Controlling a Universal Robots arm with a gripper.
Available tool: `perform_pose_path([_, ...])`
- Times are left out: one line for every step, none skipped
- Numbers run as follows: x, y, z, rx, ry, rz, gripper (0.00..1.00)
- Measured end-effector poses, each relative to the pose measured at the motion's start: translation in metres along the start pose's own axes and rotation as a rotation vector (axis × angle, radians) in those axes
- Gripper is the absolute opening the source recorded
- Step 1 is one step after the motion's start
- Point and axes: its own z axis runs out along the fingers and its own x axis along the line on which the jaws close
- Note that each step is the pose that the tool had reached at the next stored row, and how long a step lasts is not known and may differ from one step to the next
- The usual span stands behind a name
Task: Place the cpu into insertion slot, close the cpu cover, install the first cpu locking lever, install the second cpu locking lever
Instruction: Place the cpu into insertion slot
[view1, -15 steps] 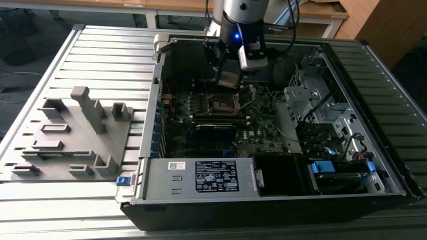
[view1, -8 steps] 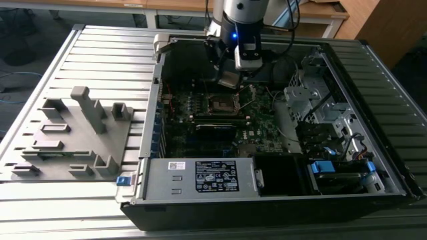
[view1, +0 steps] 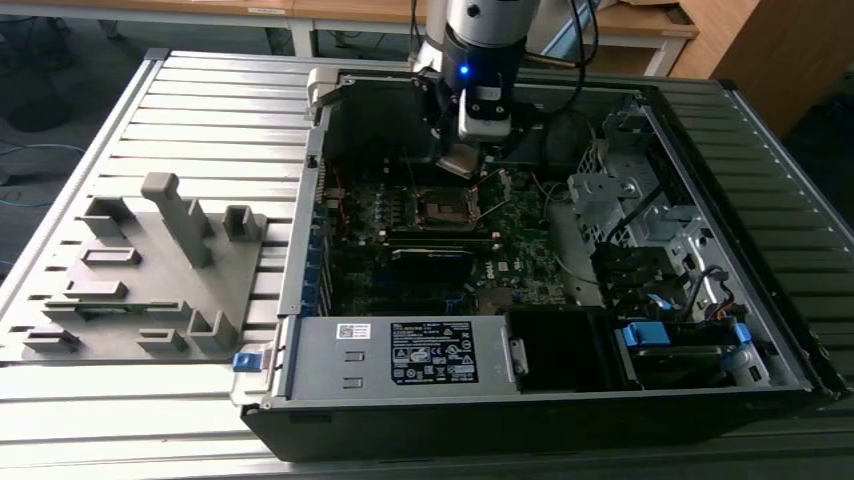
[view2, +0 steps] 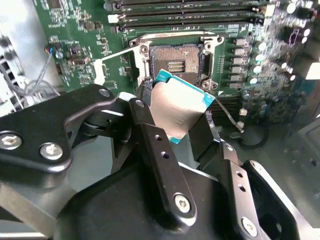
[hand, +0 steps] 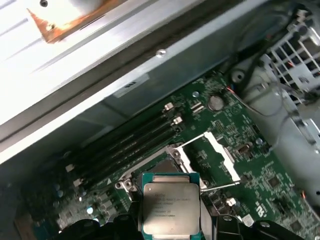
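- Slatted metal table: runs across the frame in the exterior view and carries everything below.
- Grey fixture tray: lower left of the exterior view, lying on the table with several upright posts.
- Open computer case: centre to right of the exterior view, lid off, with the green motherboard showing inside.
- Power supply: lower centre, a labelled silver box at the case's near edge.
- The insertion slot: centre of the exterior view, on the motherboard. In the second wrist view its dark recessed centre is bare.
- Memory slots: long black strips beside the slot.
- My gripper: upper centre of the exterior view, just above the slot. My fingers are clamped narrow on two opposite edges of the chip.
- The cpu: held in my grasp and tilted, with its silver top facing the first wrist view. It is near the slot but not seated in it.
- Drive cage: right of the exterior view, bare metal, with a blue tab below it.
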Motion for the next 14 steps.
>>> perform_pose_path([0.0, 0.0, 0.0, -0.0006, -0.0017, 0.018, 0.54])
perform_pose_path([0.0, 0.0, 0.0, -0.0011, -0.0034, 0.037, 0.54])
perform_pose_path([0.0, 0.0, 0.0001, -0.0017, -0.005, 0.055, 0.54])
perform_pose_path([0.0, 0.0, 0.0001, -0.0023, -0.0067, 0.073, 0.54])
perform_pose_path([0.0, 0.0, 0.0002, -0.0029, -0.0083, 0.091, 0.54])
perform_pose_path([0.0, 0.0, 0.0002, -0.0034, -0.0099, 0.108, 0.54])
perform_pose_path([0.0, 0.0, 0.0002, -0.004, -0.0113, 0.123, 0.54])
perform_pose_path([0.0, 0.0, 0.0002, -0.0042, -0.012, 0.131, 0.54])
perform_pose_path([0.0, 0.0, 0.0002, -0.0044, -0.0121, 0.133, 0.54])
perform_pose_path([0.0, 0.0, 0.0002, -0.0043, -0.0122, 0.134, 0.54])
perform_pose_path([0.0001, 0.0, 0.0002, -0.0044, -0.0122, 0.134, 0.54])
perform_pose_path([0.0001, 0.0, 0.0002, -0.0044, -0.0123, 0.134, 0.54])
perform_pose_path([0.0001, 0.0, 0.0002, -0.0044, -0.0123, 0.134, 0.54])
perform_pose_path([0.0001, 0.0, 0.0002, -0.0044, -0.0123, 0.134, 0.54])
